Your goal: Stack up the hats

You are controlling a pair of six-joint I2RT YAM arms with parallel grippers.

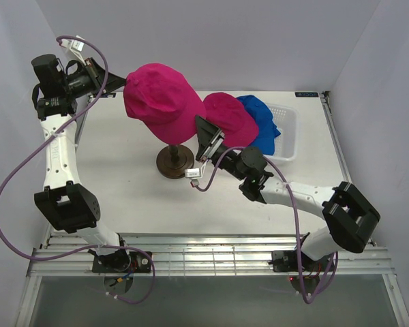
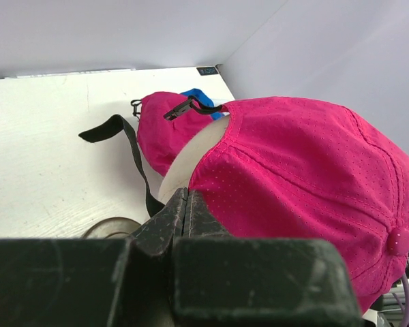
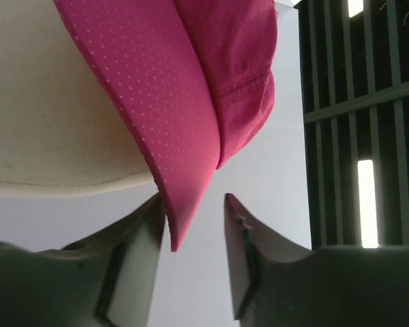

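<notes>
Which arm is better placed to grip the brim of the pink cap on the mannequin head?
Right: the right gripper, open, straddles the brim edge of the pink cap; the left gripper is shut on its rear edge.

The white surface [image 1: 123, 177] carries a dark round stand [image 1: 175, 162] near its middle and a white perforated basket [image 1: 286, 133] at its far right corner. A pink cap [image 1: 228, 117] appears to rest just beside the basket.
</notes>
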